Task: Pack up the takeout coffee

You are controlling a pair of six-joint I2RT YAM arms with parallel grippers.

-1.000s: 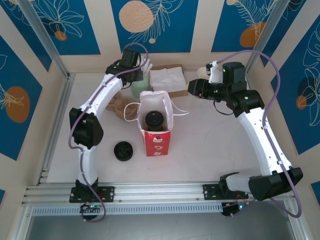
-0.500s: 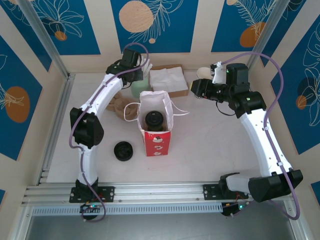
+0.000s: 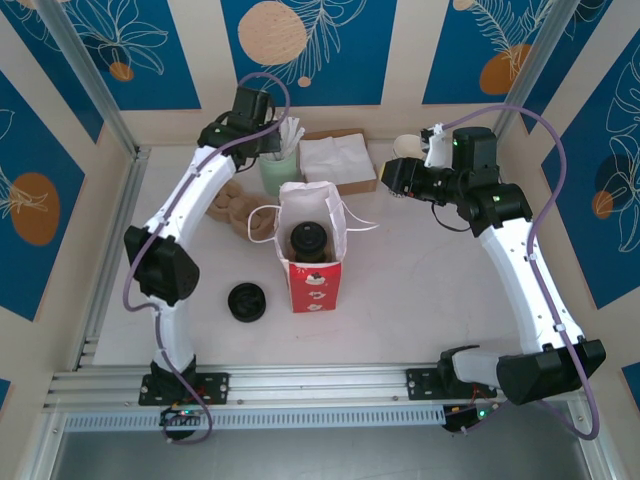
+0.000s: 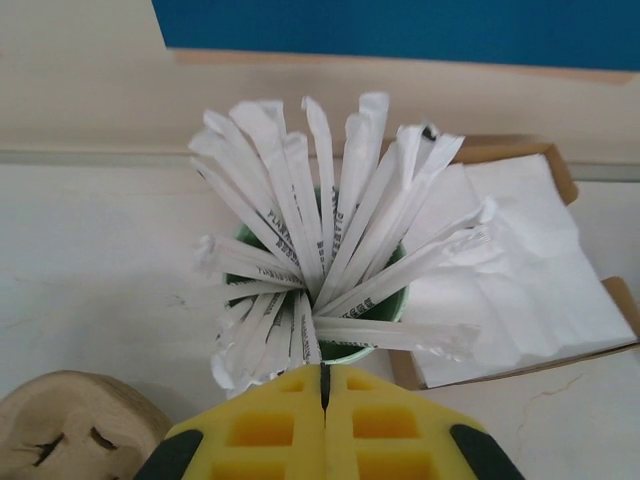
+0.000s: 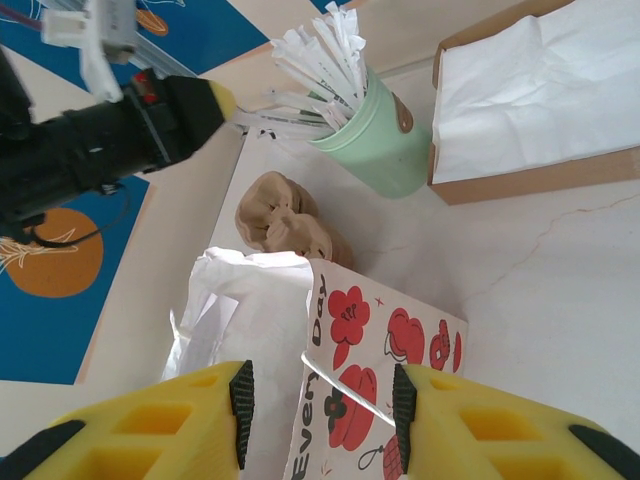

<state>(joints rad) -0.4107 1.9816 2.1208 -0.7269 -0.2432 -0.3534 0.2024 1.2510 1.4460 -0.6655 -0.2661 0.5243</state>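
Looking down from above, I see the small olive-green paper cup with a round black lid (image 3: 308,240) standing inside the open red-and-white paper bag (image 3: 313,283) at mid-table. The right wrist camera gives the bag's printed side and crumpled white mouth instead, framed by the right gripper (image 5: 320,395), whose 2 yellow fingers stand apart, holding nothing. The left gripper (image 4: 323,400) is clenched, pads pressed together just over the mint-green cup of paper-wrapped straws (image 4: 398,290); whether a straw is pinched I cannot tell. Beside that cup sits a cardboard tray of white napkins (image 3: 335,160), and 1 black round disc (image 3: 247,301) lies left of the bag.
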